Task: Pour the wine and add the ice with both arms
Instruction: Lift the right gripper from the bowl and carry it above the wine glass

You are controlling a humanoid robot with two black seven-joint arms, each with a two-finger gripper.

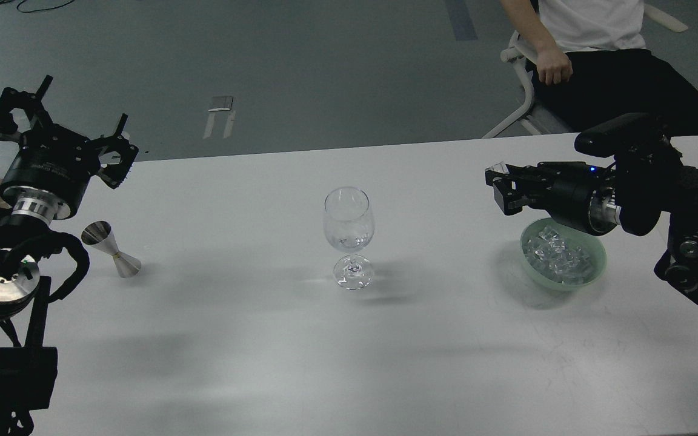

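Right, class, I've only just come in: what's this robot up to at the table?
The right gripper holds an ice cube. The left gripper hangs open above the table's left end, near a steel jigger. The right gripper hovers beside a green bowl of ice; its fingers are unclear. A wine glass stands upright between them. A person sits behind.

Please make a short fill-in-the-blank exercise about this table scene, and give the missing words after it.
1. The ice lies in a pale ____ bowl.
2. The wine glass stands between the bowl and the metal ____.
3. The jigger lies on its ____ on the table.
4. The left gripper is ____, holding nothing.

Missing words: green; jigger; side; open
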